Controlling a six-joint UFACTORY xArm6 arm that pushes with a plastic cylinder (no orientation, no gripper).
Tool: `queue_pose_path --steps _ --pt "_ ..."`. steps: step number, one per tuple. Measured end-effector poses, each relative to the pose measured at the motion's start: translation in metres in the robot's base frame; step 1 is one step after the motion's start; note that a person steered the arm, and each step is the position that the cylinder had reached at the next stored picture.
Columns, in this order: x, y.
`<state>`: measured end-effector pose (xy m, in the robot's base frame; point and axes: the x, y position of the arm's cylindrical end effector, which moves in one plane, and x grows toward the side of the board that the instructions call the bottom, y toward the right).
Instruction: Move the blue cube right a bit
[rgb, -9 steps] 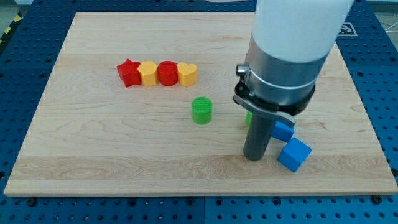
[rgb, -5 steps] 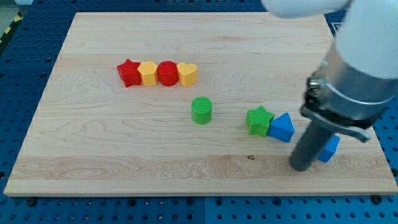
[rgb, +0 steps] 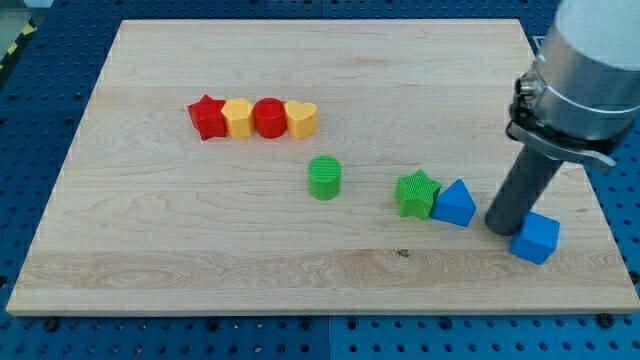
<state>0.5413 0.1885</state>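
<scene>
Tool: my tip, plain rod, no jaws | touching blue cube | board's right edge near

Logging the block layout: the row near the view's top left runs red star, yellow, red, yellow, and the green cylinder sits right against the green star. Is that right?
Not quite. In the camera view the green cylinder stands apart from the green star, with bare board between them. It is the blue triangular block that sits right against the green star. The row of red star, yellow, red, yellow is as you say.
</scene>
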Motion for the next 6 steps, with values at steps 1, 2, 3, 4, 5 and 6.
queue_pose_path --steps 1,2,3,4,5,6 --pt "0.001 0.004" --pt "0.002 0.004" --pt "0.013 0.004" --pt "0.028 0.004" --pt "0.042 0.009" --pt "0.046 0.024"
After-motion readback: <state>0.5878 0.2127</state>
